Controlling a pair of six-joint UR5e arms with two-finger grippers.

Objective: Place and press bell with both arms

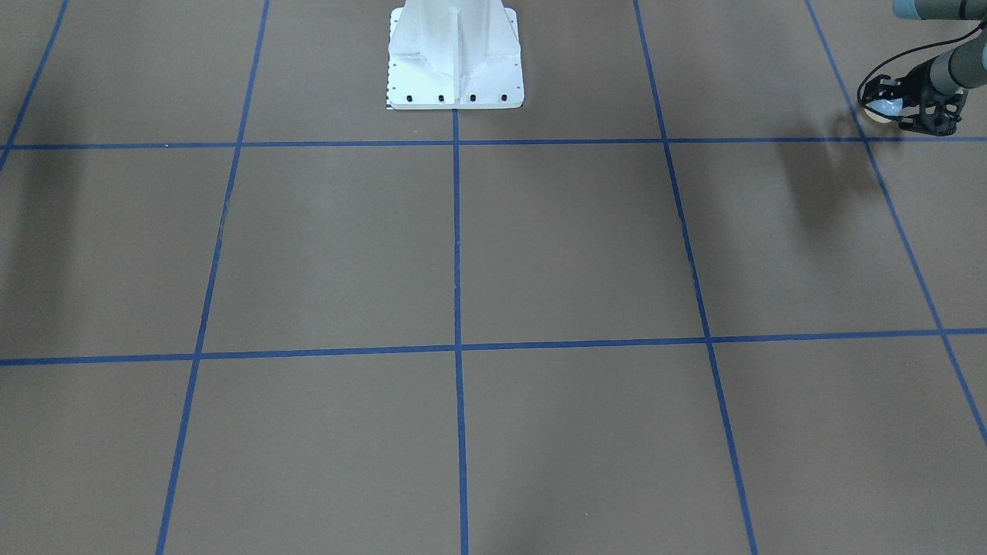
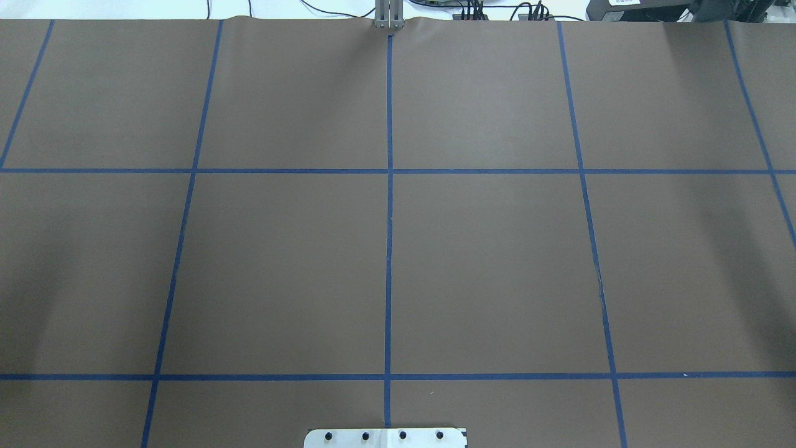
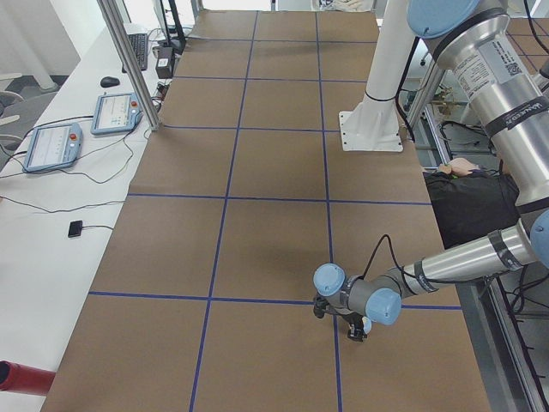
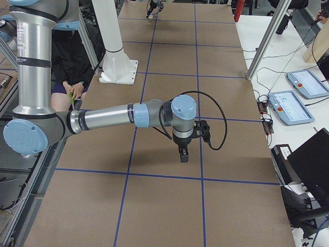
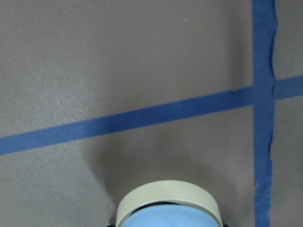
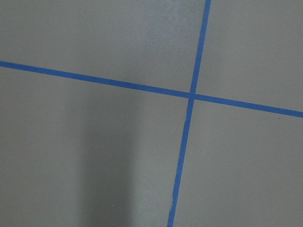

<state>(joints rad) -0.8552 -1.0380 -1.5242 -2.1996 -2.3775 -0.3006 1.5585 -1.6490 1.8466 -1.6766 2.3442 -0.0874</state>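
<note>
My left gripper (image 1: 890, 100) pinches the bell (image 5: 168, 215) near the table's (image 1: 540, 247) left corner on my side. My right gripper (image 4: 183, 153) hangs toward the right end, and its jaws stand open.

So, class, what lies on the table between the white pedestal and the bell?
Between the pedestal and the bell, only brown table crossed by two blue tape lines; the front-facing view shows it.

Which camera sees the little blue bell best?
The left wrist view: the bell looks big, blue with a cream ring. The front-facing view shows it tiny in the left gripper; the left side view barely; overhead misses it.
</note>
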